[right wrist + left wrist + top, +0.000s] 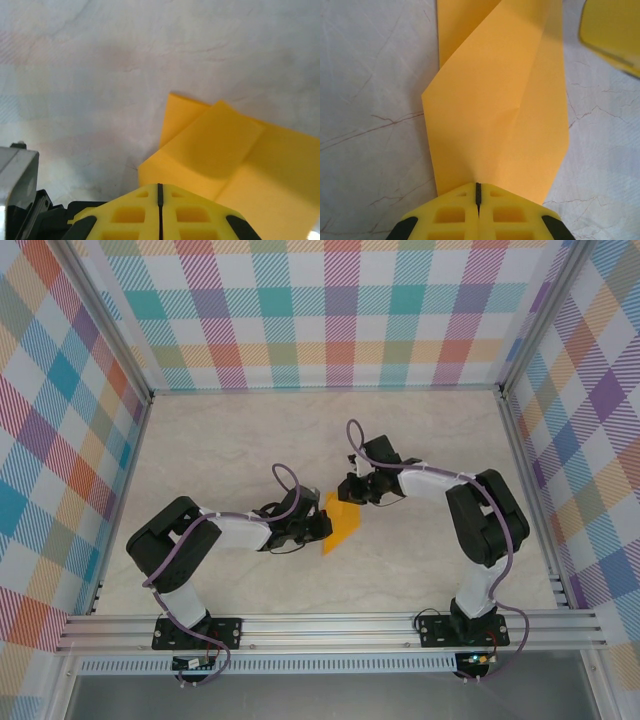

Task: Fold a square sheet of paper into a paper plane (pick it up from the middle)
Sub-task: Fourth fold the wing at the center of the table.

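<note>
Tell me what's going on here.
An orange paper sits on the table, half folded: creased, flaps overlapping, not yet a plane. The left pincer is shut on one end. The right pincer, also shut, sits at the other end; whether it grips is unclear.

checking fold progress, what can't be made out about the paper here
Top view: paper creases too small to read; left gripper covers its left edge.
Left wrist: paper's far end cut by the top edge; yellow shape at top right blurred and cropped.
Right wrist: right gripper itself hides whether it pinches or only presses the paper.
</note>
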### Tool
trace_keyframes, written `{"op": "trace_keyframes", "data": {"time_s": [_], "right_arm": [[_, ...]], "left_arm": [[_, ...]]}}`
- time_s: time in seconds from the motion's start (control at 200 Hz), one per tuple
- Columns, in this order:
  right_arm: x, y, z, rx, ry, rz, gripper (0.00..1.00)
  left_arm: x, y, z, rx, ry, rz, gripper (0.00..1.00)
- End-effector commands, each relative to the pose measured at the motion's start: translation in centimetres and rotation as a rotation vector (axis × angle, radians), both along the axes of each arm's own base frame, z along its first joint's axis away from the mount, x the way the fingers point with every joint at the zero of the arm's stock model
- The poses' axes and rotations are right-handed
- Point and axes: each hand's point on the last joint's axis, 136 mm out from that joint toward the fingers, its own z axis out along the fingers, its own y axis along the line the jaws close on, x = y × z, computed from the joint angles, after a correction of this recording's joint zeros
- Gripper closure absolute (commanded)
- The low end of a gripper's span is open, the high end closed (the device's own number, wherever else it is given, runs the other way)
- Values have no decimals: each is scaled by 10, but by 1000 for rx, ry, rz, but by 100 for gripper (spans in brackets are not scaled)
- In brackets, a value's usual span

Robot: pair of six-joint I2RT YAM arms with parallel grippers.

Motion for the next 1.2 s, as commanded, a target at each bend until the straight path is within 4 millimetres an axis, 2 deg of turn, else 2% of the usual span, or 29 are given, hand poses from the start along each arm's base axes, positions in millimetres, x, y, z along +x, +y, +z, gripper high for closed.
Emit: {"op": "trace_keyframes", "data": {"time_s": [0.0, 0.16, 0.365, 0.525, 0.66, 0.75, 0.82, 1.01, 1.09, 1.195], "right_arm": [[-14, 4, -11, 21, 32, 33, 93], [-21, 9, -24, 26, 72, 91, 93], [-6, 4, -34, -18, 61, 46, 94], [13, -18, -43, -47, 93, -83, 94], [24, -38, -44, -100, 84, -169, 94], [31, -44, -42, -112, 75, -202, 94], [32, -38, -35, -76, 64, -188, 94], [23, -10, 11, 85, -40, -74, 93], [16, -1, 10, 86, -26, -20, 92], [13, 4, -4, 76, 10, 6, 92]], "left_arm": [[-38, 31, -48, 162, 179, -25, 100], [-38, 32, -49, 167, 183, -24, 100], [-40, 33, -52, 173, 196, -26, 100], [-42, 35, -54, 180, 207, -25, 100], [-44, 36, -56, 185, 213, -23, 100], [-44, 36, -55, 184, 213, -26, 100], [-44, 36, -56, 184, 215, -27, 100], [-43, 34, -56, 183, 215, -29, 100], [-43, 34, -56, 183, 216, -29, 100], [-43, 33, -57, 184, 217, -29, 100]]}}
